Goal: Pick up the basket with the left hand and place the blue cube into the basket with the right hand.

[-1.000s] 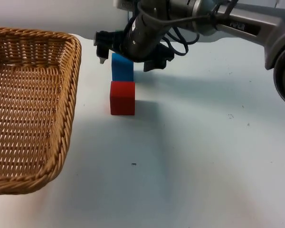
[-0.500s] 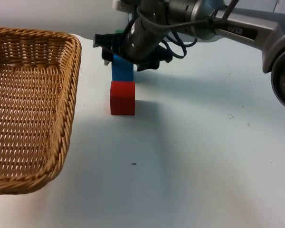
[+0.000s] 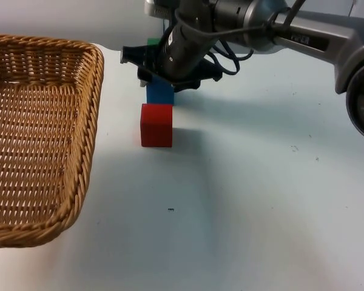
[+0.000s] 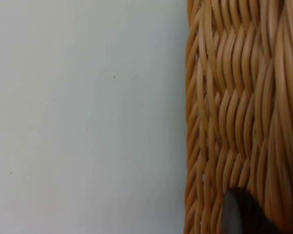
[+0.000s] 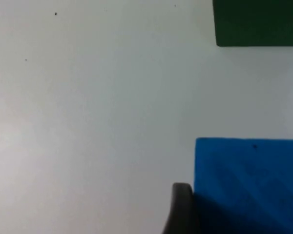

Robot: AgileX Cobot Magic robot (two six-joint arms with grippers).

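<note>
Sat right over the blue cube [image 3: 159, 92] on the white desk [image 3: 261, 200]: right gripper [image 3: 161, 77], fingers [image 5: 182, 207] closed on the cube's sides, red cube [image 3: 156, 125] just beside; left gripper [image 4: 244, 214] at the wicker basket [image 3: 36, 133], grip unclear.

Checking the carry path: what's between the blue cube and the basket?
Top view: only bare table between the blue cube and the basket; the red cube sits just nearer the camera than the blue one.
</note>
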